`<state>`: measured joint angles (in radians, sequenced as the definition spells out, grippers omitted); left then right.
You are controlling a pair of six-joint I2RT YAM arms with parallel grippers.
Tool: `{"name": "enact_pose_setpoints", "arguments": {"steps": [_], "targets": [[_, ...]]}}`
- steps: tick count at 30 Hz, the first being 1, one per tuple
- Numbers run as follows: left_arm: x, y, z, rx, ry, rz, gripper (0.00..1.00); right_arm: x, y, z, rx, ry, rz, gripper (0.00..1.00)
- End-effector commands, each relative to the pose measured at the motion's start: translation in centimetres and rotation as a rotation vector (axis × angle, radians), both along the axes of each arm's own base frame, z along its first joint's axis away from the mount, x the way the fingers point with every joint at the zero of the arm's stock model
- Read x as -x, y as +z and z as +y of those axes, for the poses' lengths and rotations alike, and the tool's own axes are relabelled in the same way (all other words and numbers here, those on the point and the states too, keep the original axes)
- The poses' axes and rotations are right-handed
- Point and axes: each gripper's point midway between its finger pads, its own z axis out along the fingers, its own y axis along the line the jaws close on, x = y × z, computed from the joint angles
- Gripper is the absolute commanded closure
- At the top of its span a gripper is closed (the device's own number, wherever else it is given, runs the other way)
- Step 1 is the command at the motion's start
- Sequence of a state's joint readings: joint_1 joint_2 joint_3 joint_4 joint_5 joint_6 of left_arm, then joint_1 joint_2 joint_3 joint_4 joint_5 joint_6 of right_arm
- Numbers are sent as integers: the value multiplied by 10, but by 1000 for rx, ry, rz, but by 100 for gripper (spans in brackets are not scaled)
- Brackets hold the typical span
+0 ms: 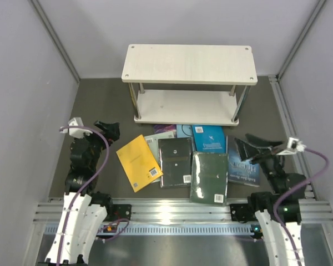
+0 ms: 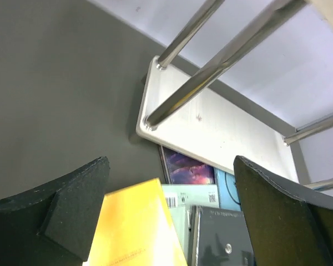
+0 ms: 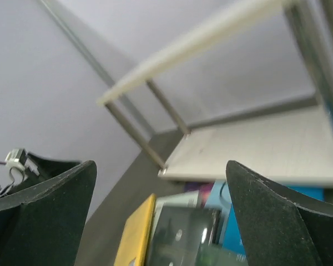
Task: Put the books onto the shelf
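— Grey-walled booth, dark mat (image 1: 100, 100). Far side: two-tier shelf (image 1: 188, 64), pale boards on metal posts. Where are the books (image 1: 180, 166)?
— Flat on the mat just in front of the shelf, overlapping. Dark green book (image 1: 209, 177) nearest me, black book (image 1: 175, 162) beside it, yellow book (image 1: 139, 162) leftmost, tilted.
— Grippers?
— My left gripper (image 1: 110, 130) hangs left of the yellow book, my right gripper (image 1: 245, 145) at the pile's right edge. Both spread wide.

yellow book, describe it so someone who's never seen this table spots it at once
Find the white shelf at the back of the table; books lie flat in front of it. The yellow book is at the left end of that spread. It is the only yellow cover and lies skewed, while the black book beside it lies square.
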<state>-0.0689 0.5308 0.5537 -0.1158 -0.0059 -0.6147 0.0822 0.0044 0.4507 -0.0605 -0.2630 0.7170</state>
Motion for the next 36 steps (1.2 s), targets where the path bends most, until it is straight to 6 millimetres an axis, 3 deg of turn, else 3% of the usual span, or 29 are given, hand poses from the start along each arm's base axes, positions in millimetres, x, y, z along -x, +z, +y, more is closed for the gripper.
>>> {"name": "enact_pose_setpoints", "arguments": {"steps": [1,4,5,6,8,9,13,14,15,16,17,19,20,22,23,25,28,30,31,32,34,36], "targets": [[12,-34,18,210,180,150,1,14,-46,39,-161,293,145,0],[13,-36,6,203,102,132,1,-3,-38,46,-117,315,172,0],[14,-33,-9,192,5,101,1,-21,-56,45,-33,273,264,0],[14,-35,-13,187,-21,89,1,-22,-30,41,13,243,236,0],[12,-50,-15,218,-20,104,1,-37,-35,44,111,236,304,0],[11,-61,-16,215,-23,120,1,-39,-16,45,127,231,281,0],[6,-66,-9,167,6,146,1,-47,-24,71,226,268,377,0],[9,-92,4,145,91,273,1,-36,-28,98,292,348,377,0],[7,-86,9,137,121,302,1,-42,-35,101,320,292,399,0],[8,-94,12,126,143,359,2,-40,-43,113,368,300,412,0],[17,-122,14,102,165,508,2,-27,-58,147,441,380,441,0],[17,-127,13,91,163,579,7,-28,-73,172,510,369,465,0],[18,-137,11,95,157,618,8,-23,-103,200,594,421,520,0],[23,-151,5,125,139,653,8,-24,-110,229,615,470,540,0],[25,-153,3,137,132,650,8,-28,-128,247,653,484,574,0],[31,-159,-1,160,121,655,8,-32,-134,268,652,532,563,0],[40,-163,-1,164,115,665,7,-39,-158,297,695,580,588,0],[46,-169,-2,159,112,690,7,-44,-150,314,687,605,571,0],[48,-169,-1,157,113,691,7,-47,-162,321,711,617,587,0],[49,-171,-3,158,104,698,7,-51,-156,330,701,627,573,0],[53,-178,-4,159,100,716,8,-54,-170,341,721,636,596,0],[55,-186,-4,164,102,732,8,-59,-171,351,719,644,594,0]]}}
